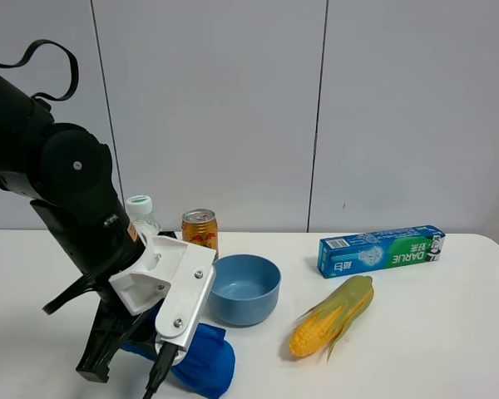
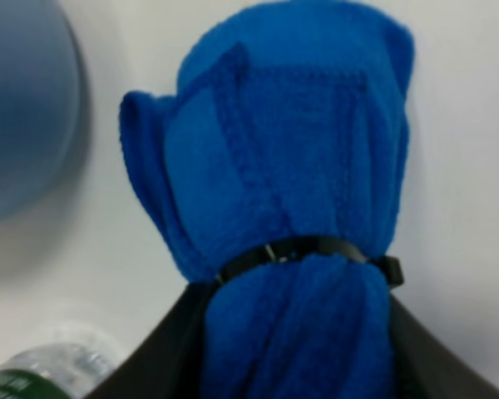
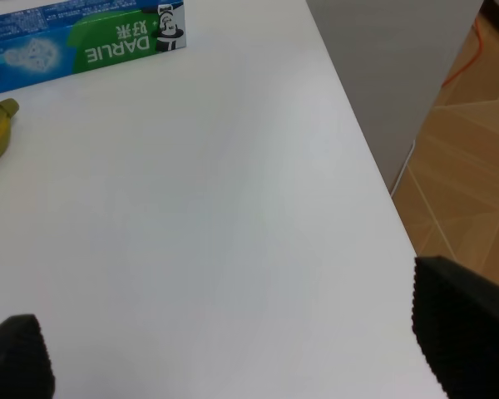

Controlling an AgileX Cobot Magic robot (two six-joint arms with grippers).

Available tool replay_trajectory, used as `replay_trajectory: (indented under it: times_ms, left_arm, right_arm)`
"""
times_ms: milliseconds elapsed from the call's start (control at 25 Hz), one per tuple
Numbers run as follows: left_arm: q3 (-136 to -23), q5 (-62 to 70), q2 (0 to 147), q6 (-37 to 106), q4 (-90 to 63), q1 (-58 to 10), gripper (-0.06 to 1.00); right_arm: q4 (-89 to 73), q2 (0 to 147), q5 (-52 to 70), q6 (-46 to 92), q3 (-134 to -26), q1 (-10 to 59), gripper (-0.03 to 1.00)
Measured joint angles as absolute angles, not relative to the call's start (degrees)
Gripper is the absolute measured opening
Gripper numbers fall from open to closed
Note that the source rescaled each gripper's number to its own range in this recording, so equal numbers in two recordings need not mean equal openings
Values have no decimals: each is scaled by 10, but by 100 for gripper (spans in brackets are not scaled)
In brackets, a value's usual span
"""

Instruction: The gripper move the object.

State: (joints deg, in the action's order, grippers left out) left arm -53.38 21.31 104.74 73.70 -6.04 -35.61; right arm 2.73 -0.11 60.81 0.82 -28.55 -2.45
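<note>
Blue towel roll (image 2: 291, 158) sits on the table (image 1: 416, 332) by the bowl (image 1: 245, 288). It's soft, light and squishy, I reckon. My left gripper (image 2: 298, 332) straddles it below the zip tie (image 2: 308, 249), the best spot to grab. Can't tell if I'm squeezing. Right gripper (image 3: 233, 324) is wide open, empty.

Left crowded, right open
Bowl (image 1: 245, 289), can (image 1: 200, 230) and bottle (image 1: 141, 214) ring the cloth bundle (image 1: 208, 362) closely; corn (image 1: 333, 316) and toothpaste box (image 1: 381, 250) lie mid-right; bare table (image 1: 441, 341) runs past them to the right edge
</note>
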Motion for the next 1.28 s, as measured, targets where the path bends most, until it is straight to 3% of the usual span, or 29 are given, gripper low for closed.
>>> replay_trajectory:
  times_ms: [600, 680, 760, 840, 960, 1280]
  left_arm:
    - [-534, 166, 1083, 725, -60, -356, 1]
    - [-534, 160, 1083, 708, -60, -356, 17]
    - [-534, 151, 1086, 683, -60, -356, 41]
    - [-534, 148, 1086, 659, -60, -356, 54]
    - [-534, 148, 1086, 639, -60, -355, 60]
    - [-533, 184, 1049, 607, -67, -363, 60]
  right_arm:
    - [27, -1, 608, 8, -286, -25, 100]
    - [27, -1, 608, 8, -286, -25, 100]
    - [27, -1, 608, 8, -286, -25, 100]
    - [27, -1, 608, 8, -286, -25, 100]
    - [27, -1, 608, 8, -286, -25, 100]
    - [27, -1, 608, 8, -286, -25, 100]
